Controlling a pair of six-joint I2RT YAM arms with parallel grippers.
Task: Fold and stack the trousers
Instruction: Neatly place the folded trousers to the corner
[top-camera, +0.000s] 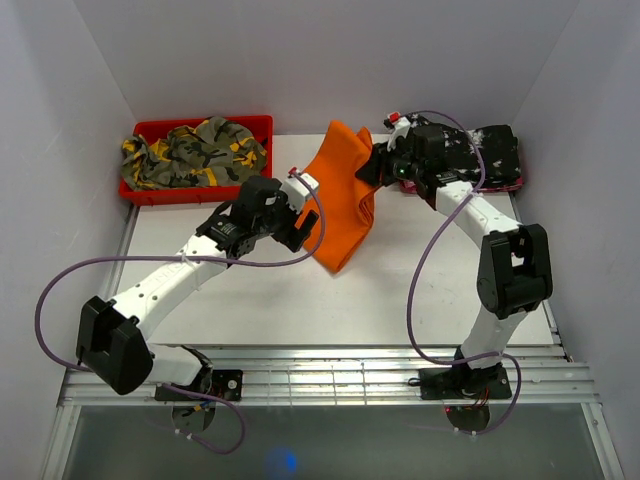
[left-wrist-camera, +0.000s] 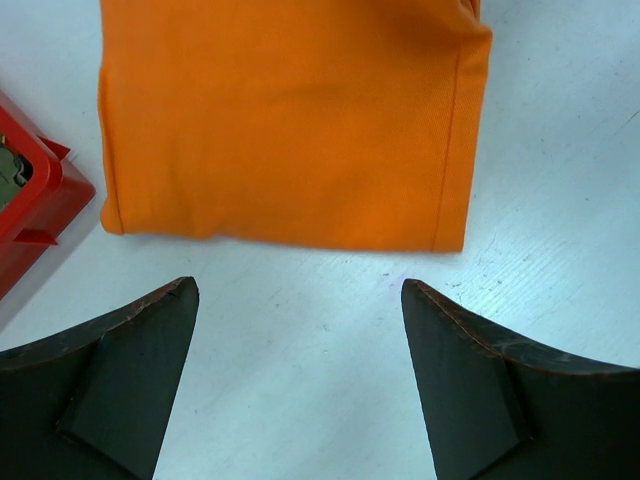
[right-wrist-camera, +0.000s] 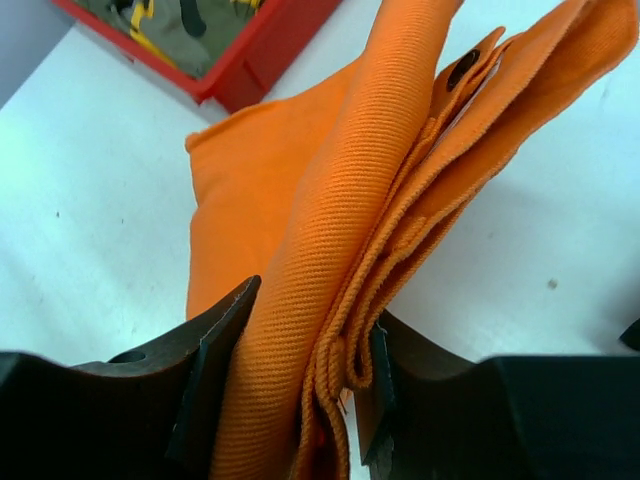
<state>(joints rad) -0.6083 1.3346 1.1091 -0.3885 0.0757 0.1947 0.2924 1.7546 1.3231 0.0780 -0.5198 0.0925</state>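
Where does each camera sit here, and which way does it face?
Top external: above and behind the arms, looking down on the table; both arms show whole, bases nearest.
Left wrist: on the left arm, looking past its open fingers at the table and the folded trousers.
Right wrist: on the right arm, looking along fingers shut on the trousers' layered edge.
Shared: all three show the trousers and the red bin.

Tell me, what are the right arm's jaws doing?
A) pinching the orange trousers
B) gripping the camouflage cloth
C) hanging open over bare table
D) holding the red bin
A: the right wrist view shows the right arm's jaws clamped on the layered edge of the orange trousers.
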